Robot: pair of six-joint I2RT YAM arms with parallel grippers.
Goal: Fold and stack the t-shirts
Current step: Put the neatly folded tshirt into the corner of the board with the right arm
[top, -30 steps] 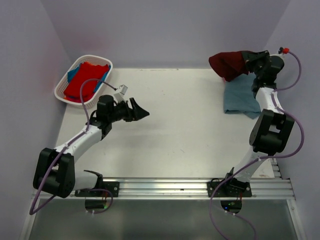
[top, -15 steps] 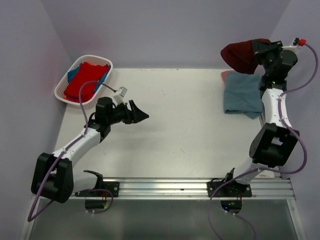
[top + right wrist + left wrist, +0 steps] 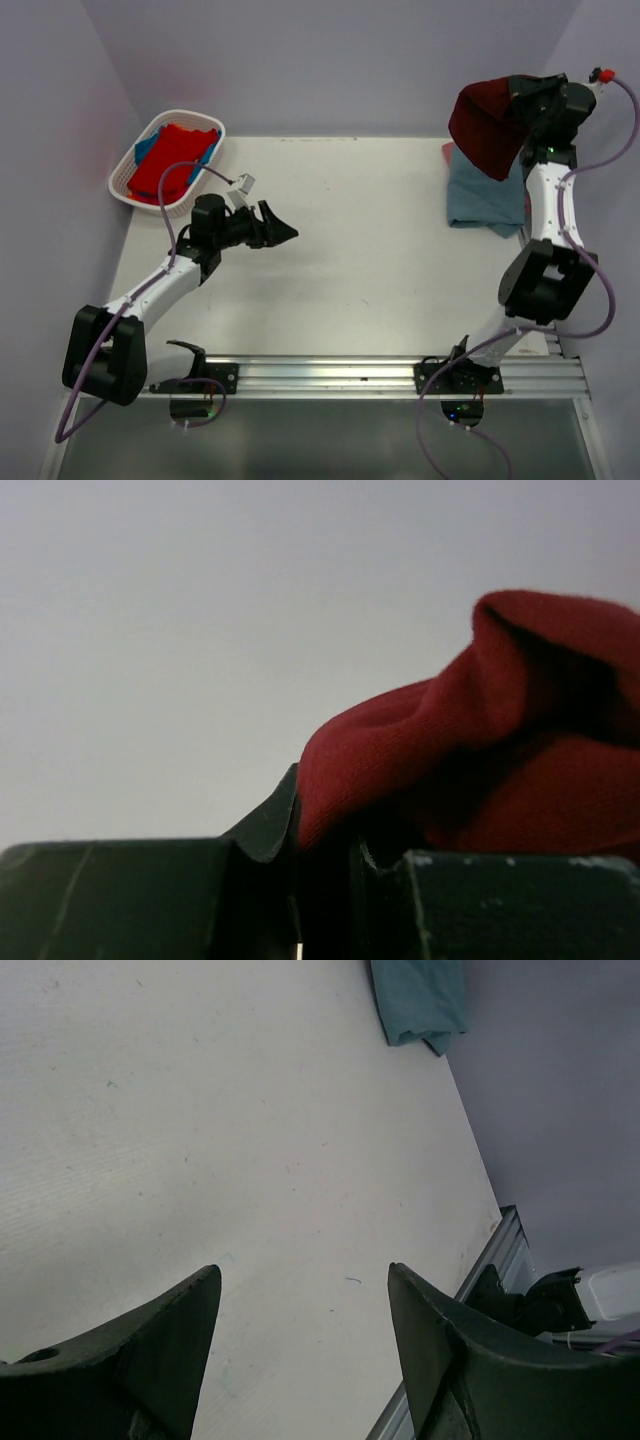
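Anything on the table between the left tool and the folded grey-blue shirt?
No: only bare tabletop between the left tool and grey-blue shirt, per the top view.

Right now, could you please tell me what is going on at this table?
The right arm's fingers are shut on a maroon t-shirt, held in the air over a folded grey-blue t-shirt at the far right of the table. The left arm's fingers hover open and empty above it. A red t-shirt and a blue t-shirt lie in the white basket, far left.

maroon shirt (image 3: 520, 760) cropped, blue shirt (image 3: 146, 148) mostly covered
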